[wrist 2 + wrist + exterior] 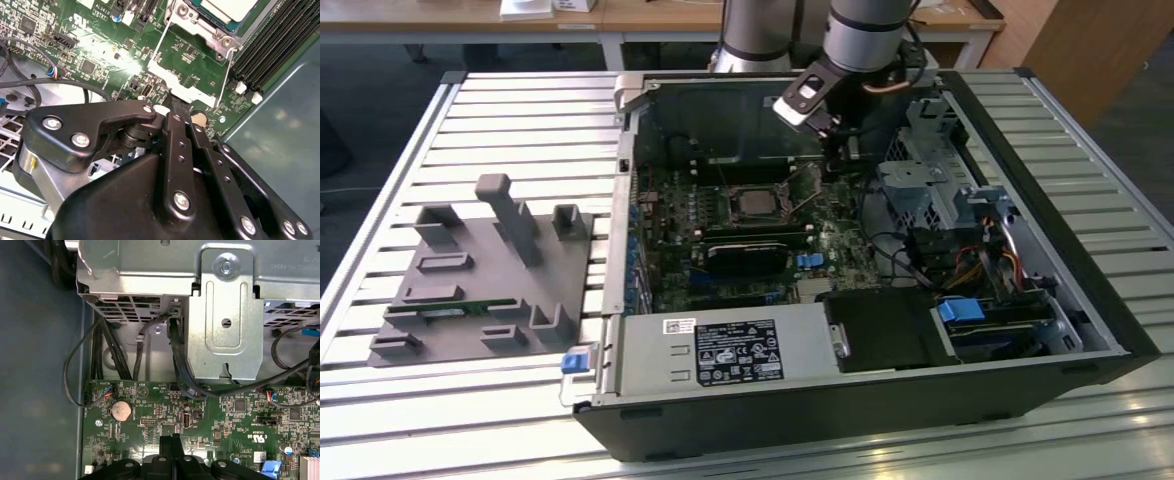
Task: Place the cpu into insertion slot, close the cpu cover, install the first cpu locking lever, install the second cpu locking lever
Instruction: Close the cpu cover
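While gripper [843, 150] hangs inside computer case [854, 405], slatted metal table [520, 110], wooden desk [667, 18] behind

The cpu [227, 7] top is seen as dull silver-grey metal; the cpu cover [192, 90] as bright, smooth metal. The gripper [175, 107] is finished in matt black, the circuit board [150, 412] in glossy green.

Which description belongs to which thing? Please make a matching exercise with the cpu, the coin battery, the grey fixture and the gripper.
Things:
1. cpu
2. coin battery
3. grey fixture
4. gripper

Descriptions:
A. on the slatted table
B. black, hanging from the arm above the green board
C. in the insertion slot
D. round, silvery, flat on the green board

Pairs: 1-C, 2-D, 3-A, 4-B
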Robot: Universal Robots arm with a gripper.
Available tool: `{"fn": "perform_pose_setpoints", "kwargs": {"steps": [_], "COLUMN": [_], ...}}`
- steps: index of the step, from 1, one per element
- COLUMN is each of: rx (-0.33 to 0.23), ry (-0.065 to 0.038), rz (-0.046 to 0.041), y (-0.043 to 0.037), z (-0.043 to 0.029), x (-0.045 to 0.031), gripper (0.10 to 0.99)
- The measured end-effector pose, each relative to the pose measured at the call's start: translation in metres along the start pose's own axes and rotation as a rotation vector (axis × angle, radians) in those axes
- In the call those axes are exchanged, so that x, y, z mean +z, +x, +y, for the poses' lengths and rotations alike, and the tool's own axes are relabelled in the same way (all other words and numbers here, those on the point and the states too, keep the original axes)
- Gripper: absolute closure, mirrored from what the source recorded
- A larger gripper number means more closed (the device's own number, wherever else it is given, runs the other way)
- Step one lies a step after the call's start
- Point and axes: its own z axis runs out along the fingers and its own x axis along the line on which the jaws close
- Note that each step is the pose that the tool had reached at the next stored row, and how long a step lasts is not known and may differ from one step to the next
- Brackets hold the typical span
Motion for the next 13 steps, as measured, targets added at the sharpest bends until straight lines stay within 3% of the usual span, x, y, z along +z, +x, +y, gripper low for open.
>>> {"fn": "perform_pose_setpoints", "kwargs": {"steps": [13], "rx": [0.0], "ry": [0.0], "rz": [0.0001], "y": [0.0001], "z": [-0.0109], "x": [-0.0002], "gripper": [0.98]}}
